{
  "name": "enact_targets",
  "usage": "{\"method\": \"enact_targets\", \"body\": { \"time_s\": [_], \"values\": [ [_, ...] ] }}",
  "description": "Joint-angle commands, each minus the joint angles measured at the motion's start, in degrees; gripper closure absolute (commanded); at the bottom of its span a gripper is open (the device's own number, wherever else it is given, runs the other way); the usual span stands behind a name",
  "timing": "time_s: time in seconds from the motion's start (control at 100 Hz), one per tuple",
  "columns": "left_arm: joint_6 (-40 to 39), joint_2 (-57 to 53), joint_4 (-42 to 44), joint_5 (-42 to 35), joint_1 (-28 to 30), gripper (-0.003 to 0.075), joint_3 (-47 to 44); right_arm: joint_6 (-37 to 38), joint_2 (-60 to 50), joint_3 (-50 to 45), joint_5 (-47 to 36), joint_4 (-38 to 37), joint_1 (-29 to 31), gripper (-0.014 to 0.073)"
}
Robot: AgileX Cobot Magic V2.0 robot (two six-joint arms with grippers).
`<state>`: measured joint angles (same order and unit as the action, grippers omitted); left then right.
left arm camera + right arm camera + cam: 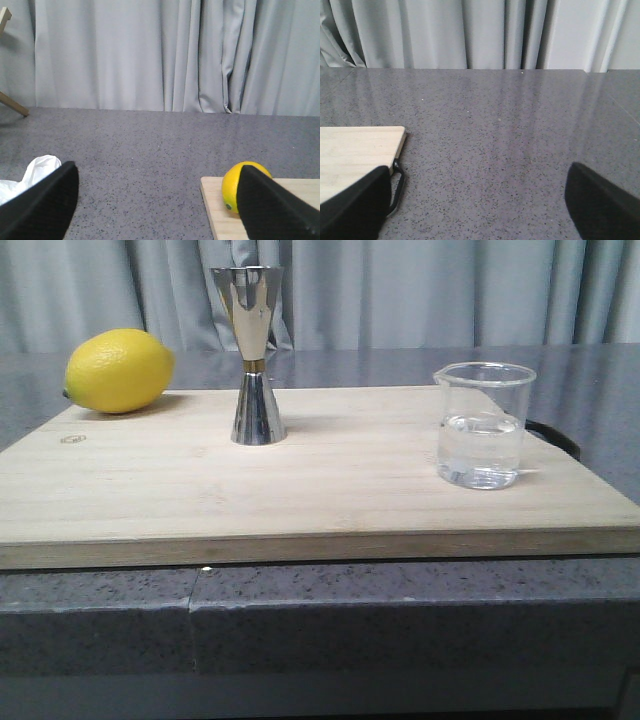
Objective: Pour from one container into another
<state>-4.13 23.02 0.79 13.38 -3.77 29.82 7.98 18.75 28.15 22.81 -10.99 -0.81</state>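
Now from the front, the beaker (481,427) stands part-filled on the right of the wooden board (300,480), well apart from the upright jigger (255,355) and the lemon (118,370) at far left. Left wrist: the left gripper (160,200) has fingers (42,207) spread wide over grey bench (150,145), lemon showing. Right wrist: the right gripper (480,200) likewise gapes, holding nothing, beside the board's corner.

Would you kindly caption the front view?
Water-filled beaker, steel jigger and lemon standing apart on a wooden board.
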Motion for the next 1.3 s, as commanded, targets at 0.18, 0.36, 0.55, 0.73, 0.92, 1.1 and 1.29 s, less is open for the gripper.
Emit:
{"method": "enact_targets", "body": {
  "time_s": [0.18, 0.36, 0.55, 0.73, 0.92, 1.1, 1.29],
  "values": [
    [-0.1, 8.9, -0.8, 9.4, 0.1, 0.0124, 8.7, -0.2, 7.1, 8.2, 6.8, 1.7, 0.3, -0.0045],
    [13.3, 17.0, -10.9, 21.5, 0.1, 0.0124, 15.6, -0.2, 11.9, 11.3, 8.4, 2.1, 0.3, -0.0045],
    [36.4, 26.5, -34.6, 34.6, 0.1, 0.0124, 20.6, -0.2, 14.4, 11.6, 8.3, 2.7, 0.3, -0.0045],
    [63.4, 35.0, -58.9, 36.7, 0.1, 0.0124, 20.6, -0.2, 14.5, 11.6, 8.2, 2.7, 0.3, -0.0045],
    [88.8, 43.6, -77.2, 42.7, 0.1, 0.0124, 20.6, -0.2, 14.5, 11.6, 8.2, 2.7, 0.3, -0.0045],
    [104.5, 52.0, -88.3, 49.3, 0.1, 0.0124, 20.6, -0.2, 14.5, 11.6, 7.4, 2.7, 0.3, -0.0045],
    [114.1, 59.9, -95.0, 57.4, 0.0, 0.0124, 20.6, -0.2, 14.5, 11.6, 6.6, 2.7, 0.3, -0.0045]
  ]
}}
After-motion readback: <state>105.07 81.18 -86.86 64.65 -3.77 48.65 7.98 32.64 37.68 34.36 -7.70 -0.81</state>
